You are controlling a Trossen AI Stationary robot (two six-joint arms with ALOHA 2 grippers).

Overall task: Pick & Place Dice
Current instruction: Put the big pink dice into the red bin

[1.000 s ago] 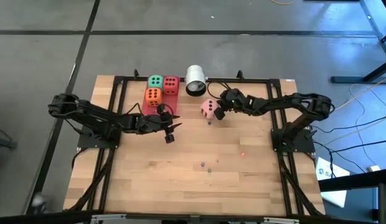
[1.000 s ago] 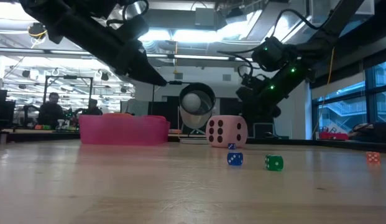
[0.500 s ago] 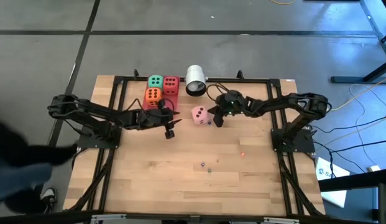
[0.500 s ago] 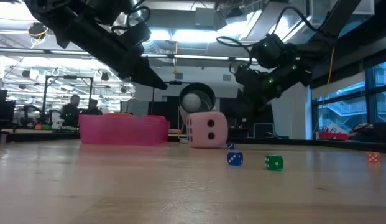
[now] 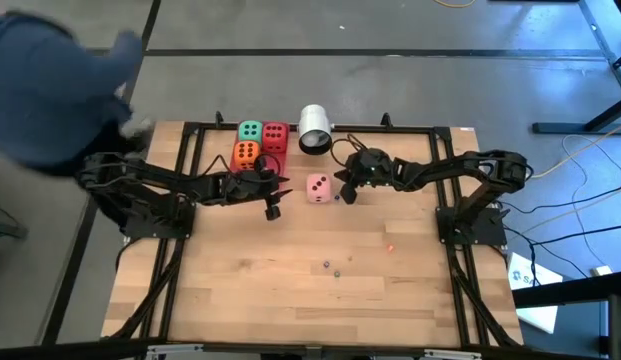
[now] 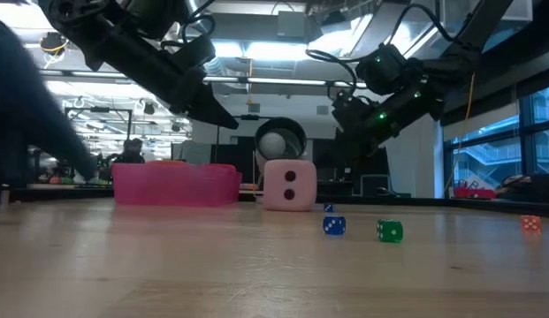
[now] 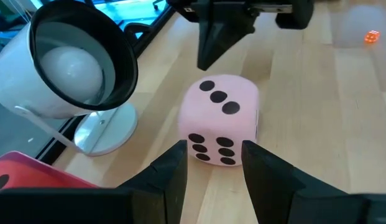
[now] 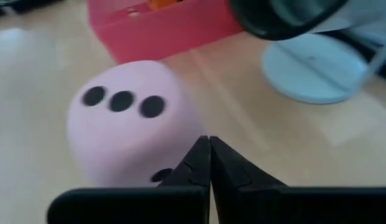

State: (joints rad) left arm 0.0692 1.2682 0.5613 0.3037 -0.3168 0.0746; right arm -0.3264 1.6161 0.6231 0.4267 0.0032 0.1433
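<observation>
The pink die [image 5: 318, 187] rests on the wood table between my two grippers, three pips up [image 7: 220, 99]. My left gripper [image 7: 214, 165] is open, a little to the die's left and raised off the table, and points at it. My right gripper [image 8: 209, 148] is shut, its tips low at the die's right side [image 5: 342, 190]. The green die [image 5: 250, 130], red die [image 5: 275, 133] and orange die [image 5: 246, 153] sit in a red tray [image 5: 258, 170] at the far left. My right gripper's shut fingertips [image 8: 199, 155] slant down from the table's right beside the pink die's right face [image 8: 156, 174]. Whether they touch it, I cannot tell.
A white cylinder on a round foot [image 5: 314, 128] stands just beyond the die. Tiny dice lie nearer the front: blue [image 6: 334, 226], green [image 6: 390, 231], orange [image 6: 529, 223]. A person in blue passes beside the table's far left corner.
The pink die has slid and rolled toward the table's left, from beside the white cylinder's foot to between the grippers, showing a new face in the low view. My right gripper followed it leftward and tipped up a little. My left gripper barely moved. A person came in at far left.
</observation>
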